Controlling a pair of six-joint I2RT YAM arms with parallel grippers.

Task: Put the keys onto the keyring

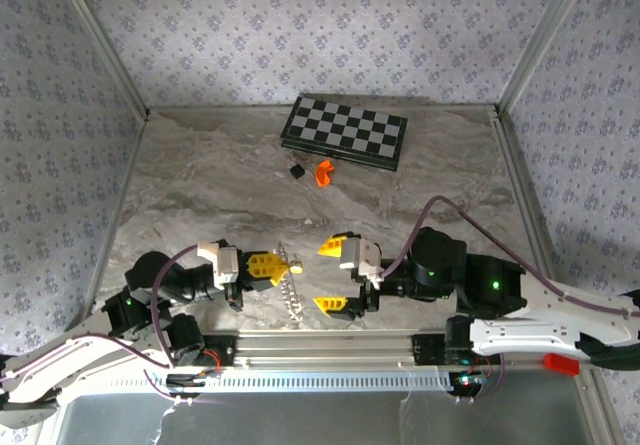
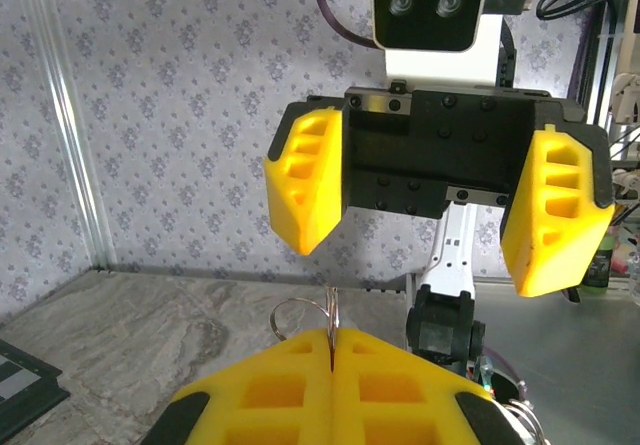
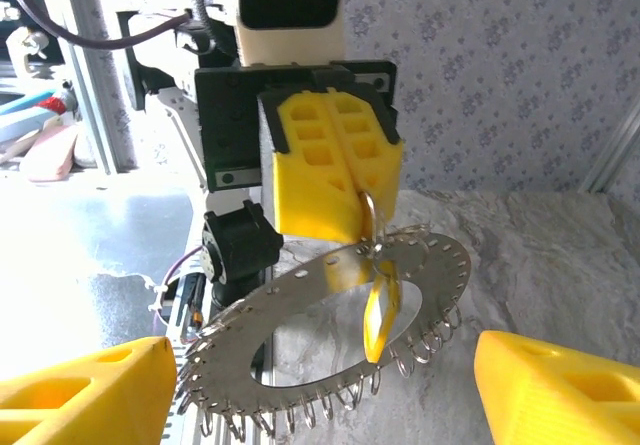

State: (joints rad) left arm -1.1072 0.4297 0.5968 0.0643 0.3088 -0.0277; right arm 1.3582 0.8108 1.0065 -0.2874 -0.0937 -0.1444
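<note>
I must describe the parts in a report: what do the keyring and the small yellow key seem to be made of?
The keyring: probably metal, a flat silvery band with bright glints and thin wire loops along its edge. The key: the yellow body looks like glossy plastic, perhaps slightly translucent; I cannot be sure.

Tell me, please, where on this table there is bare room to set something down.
Bare marble: far left, between side rail and chessboard; far right, between chessboard and right arm; and the middle strip between the orange piece and the tools. Crowded at the front, where the keyring hangs between the left tool and right tool.
</note>
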